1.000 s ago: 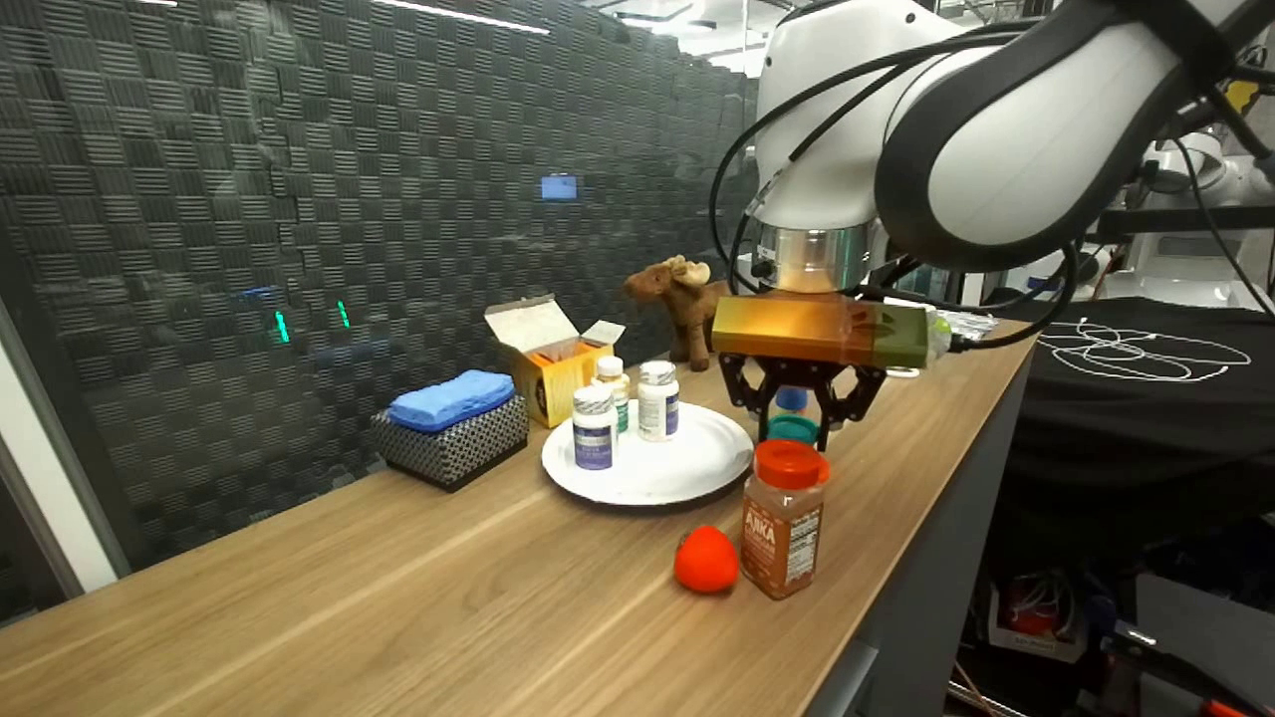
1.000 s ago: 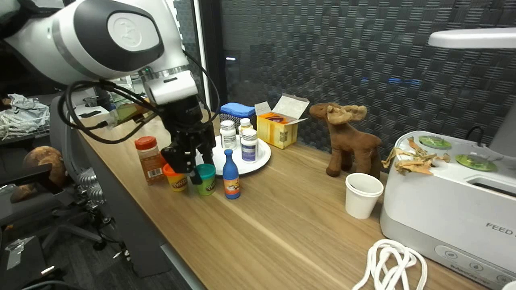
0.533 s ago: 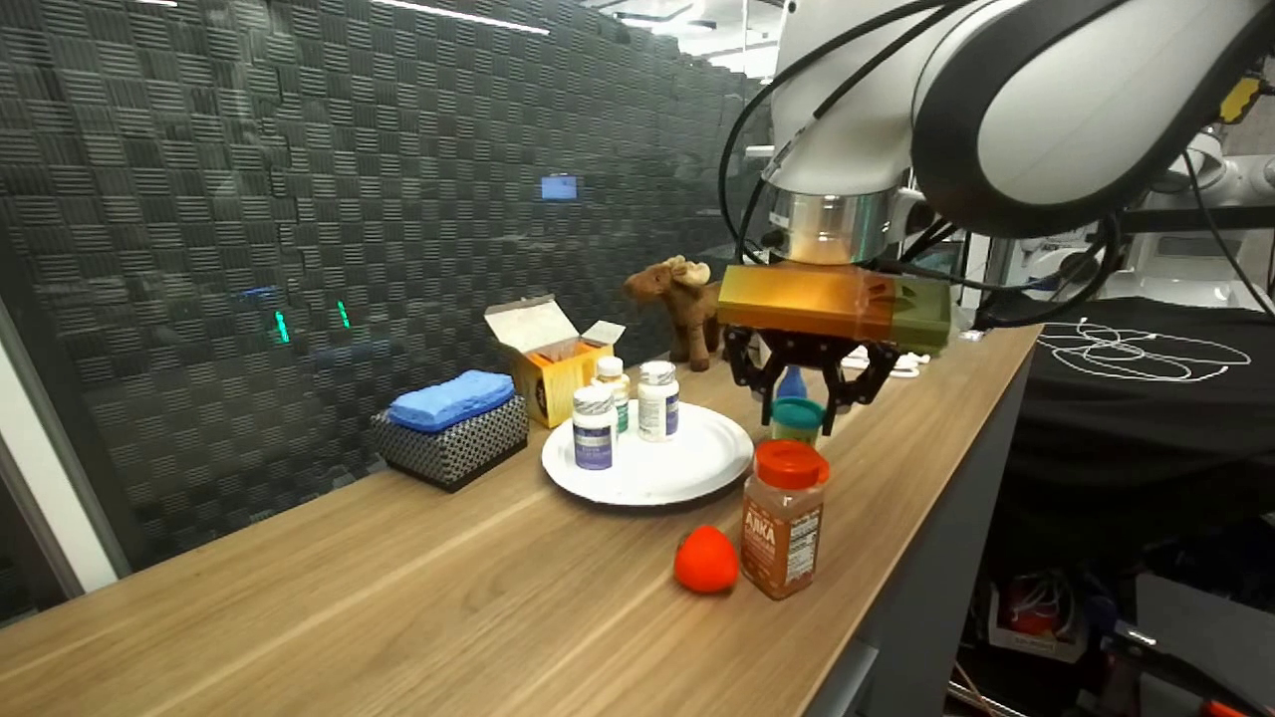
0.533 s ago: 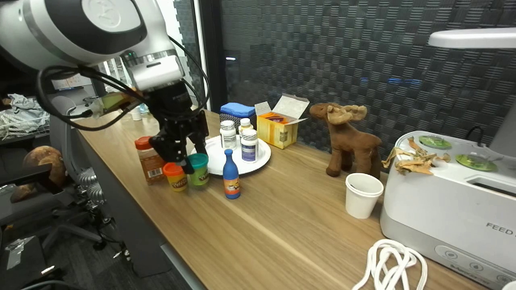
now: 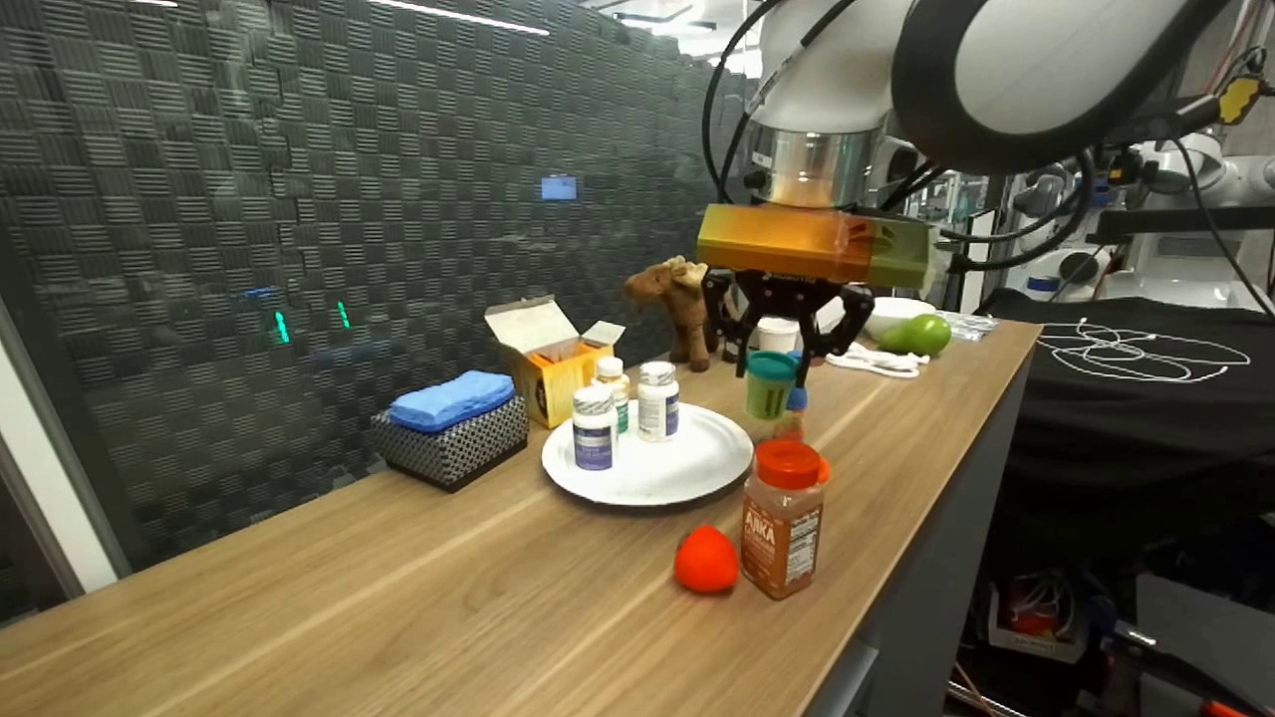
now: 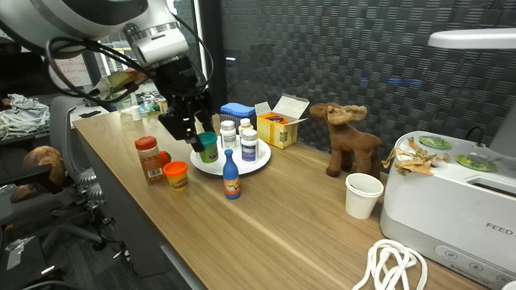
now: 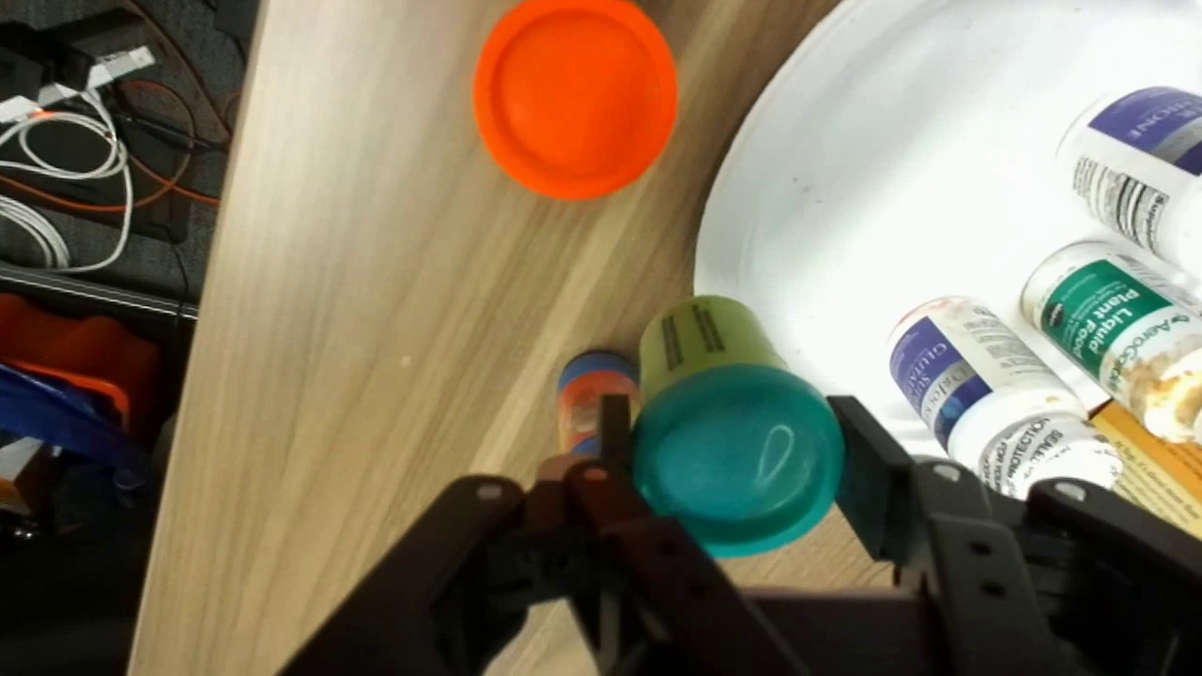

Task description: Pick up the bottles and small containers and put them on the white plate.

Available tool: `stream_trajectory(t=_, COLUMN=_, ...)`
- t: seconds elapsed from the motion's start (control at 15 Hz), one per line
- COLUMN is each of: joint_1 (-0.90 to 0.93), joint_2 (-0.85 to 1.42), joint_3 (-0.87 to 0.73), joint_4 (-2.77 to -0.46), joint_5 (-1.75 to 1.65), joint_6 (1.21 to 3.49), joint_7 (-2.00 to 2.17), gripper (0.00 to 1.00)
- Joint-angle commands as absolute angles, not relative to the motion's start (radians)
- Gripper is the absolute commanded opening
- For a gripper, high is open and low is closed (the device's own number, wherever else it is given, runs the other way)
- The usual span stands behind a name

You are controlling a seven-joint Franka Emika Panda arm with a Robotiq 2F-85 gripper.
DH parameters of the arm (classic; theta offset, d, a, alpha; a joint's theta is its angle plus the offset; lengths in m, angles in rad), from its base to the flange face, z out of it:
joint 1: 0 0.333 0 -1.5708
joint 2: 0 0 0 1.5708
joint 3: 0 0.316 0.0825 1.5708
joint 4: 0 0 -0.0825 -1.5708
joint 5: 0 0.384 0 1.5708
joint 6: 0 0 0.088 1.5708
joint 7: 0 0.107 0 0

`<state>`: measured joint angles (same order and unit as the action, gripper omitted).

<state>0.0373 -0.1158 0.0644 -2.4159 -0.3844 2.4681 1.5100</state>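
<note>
Hand grips teal-lidded tub — plate holds three bottles.

Shows teal atop the green tub, orange atop the yellow tub, blue and orange on the slim bottle. Has red over rusty brown on the jar, white on the plate, black on the fingers, black-and-white patterning on the low box.

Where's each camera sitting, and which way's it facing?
Exterior view: raised, Ajika jar side, facing along the counter toward the moose toy; arm and gripper show.
Exterior view: raised, paper cups side, facing back toward the Ajika jar; arm and gripper show.
Wrist view: on the wrist, facing down at the teal-lidded Play-Doh tub; fingers show.
Both exterior views share the white plate.
</note>
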Motion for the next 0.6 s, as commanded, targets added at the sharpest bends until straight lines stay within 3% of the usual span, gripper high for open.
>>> stream_trajectory(t=0.0, joint_1=0.012, joint_2=-0.010, joint_3=0.052, joint_4=-2.307, joint_5=-0.363, joint_6=2.507, joint_7=1.391, gripper=0.29)
stream_trajectory(t=0.53, joint_1=0.018, joint_2=0.217, joint_3=0.010, joint_4=-2.126, joint_5=-0.155, joint_6=2.511, joint_7=1.096, gripper=0.29)
